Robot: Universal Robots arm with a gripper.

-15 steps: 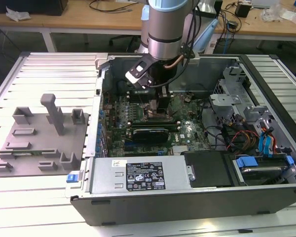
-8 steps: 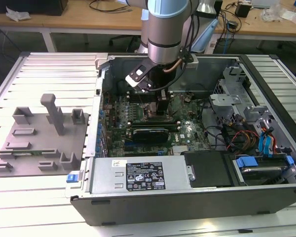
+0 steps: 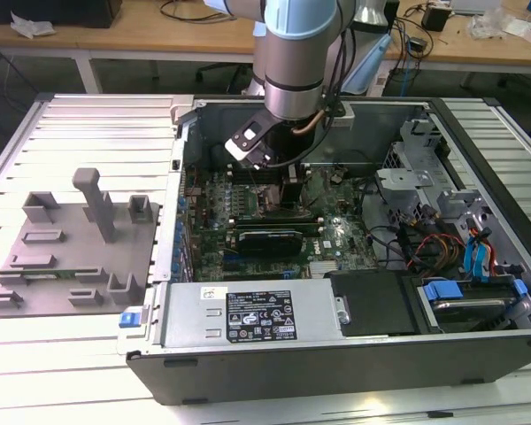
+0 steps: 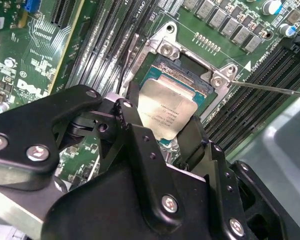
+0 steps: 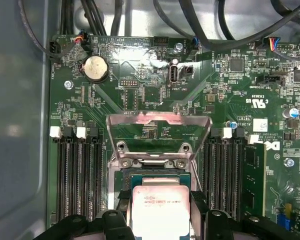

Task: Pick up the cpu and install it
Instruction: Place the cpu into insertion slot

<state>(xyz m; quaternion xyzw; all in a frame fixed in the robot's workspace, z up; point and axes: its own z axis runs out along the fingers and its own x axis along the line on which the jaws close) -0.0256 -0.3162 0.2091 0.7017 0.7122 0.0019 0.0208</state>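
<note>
Faintly, rows of small dark print mark the silvery square top plate of the cpu [image 4: 167, 112]. The end effector [image 4: 162, 116] has its black fingers clenched on two opposite edges of the chip, holding it just over the open socket [image 5: 157, 176]. The socket sits on the green motherboard [image 5: 155, 100] inside the computer case [image 3: 478, 119], with memory slots [image 5: 80, 175] flanking it.

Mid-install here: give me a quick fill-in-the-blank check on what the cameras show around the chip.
1. The gripper has the silvery chip between its two ____.
2. The chip hangs over the socket, whose metal bracket is flipped ____.
3. The board around the socket is ____ in colour.
Missing words: fingers; open; green.
</note>
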